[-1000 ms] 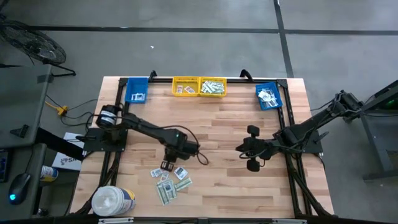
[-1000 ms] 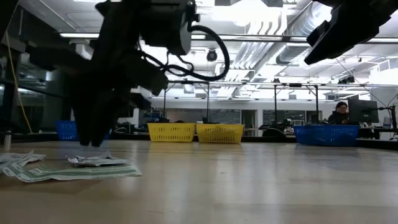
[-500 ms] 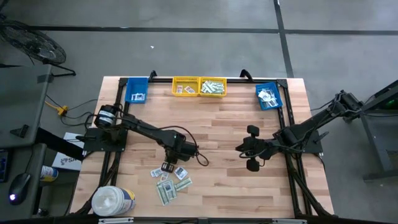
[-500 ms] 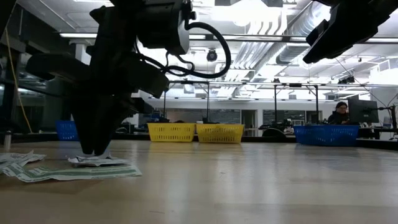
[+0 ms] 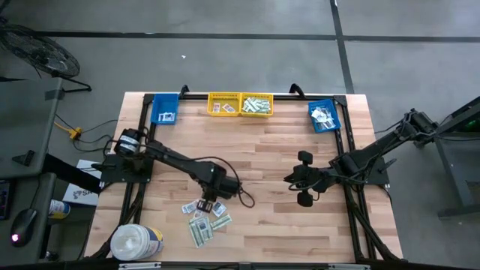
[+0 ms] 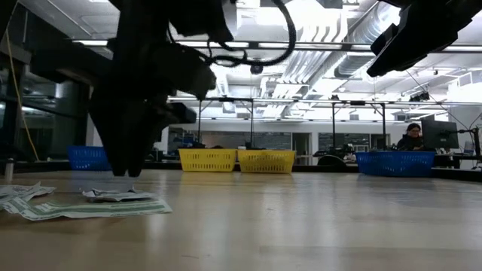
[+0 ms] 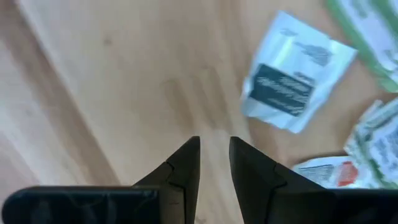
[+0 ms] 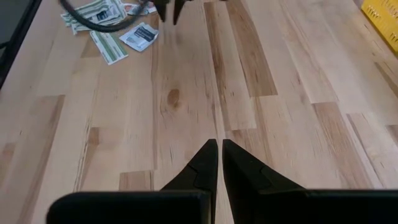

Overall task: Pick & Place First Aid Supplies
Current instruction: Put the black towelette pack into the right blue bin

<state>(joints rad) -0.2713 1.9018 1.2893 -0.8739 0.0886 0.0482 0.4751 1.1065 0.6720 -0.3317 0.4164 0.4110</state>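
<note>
The wooden counter (image 5: pixel 285 150) is carrying everything, its broad middle lying bare between the two arms. Behind it in the low view, an open hall with ceiling lights is showing, and a person (image 6: pixel 411 138) is sitting at a screen far back. A big white round tub (image 5: pixel 136 241) is standing at the near left corner. Along the far edge, a blue bin (image 5: pixel 165 109) is sitting toward the left corner, two yellow bins (image 5: pixel 240 104) at the middle, and another blue bin (image 5: pixel 324 116) toward the right corner. The first aid supplies (image 5: pixel 206 221) are lying scattered flat near the near edge, left of centre, beside the tub. The left gripper (image 5: pixel 202 205) is hovering just over the far side of this pile, its fingers (image 7: pixel 185 165) standing narrowly apart with nothing between them; a white packet with a dark mark (image 7: pixel 292 87) is lying just beyond. The right gripper (image 5: pixel 289 178) is waiting over the bare right half, fingers (image 8: pixel 202 163) almost touching, empty.
</note>
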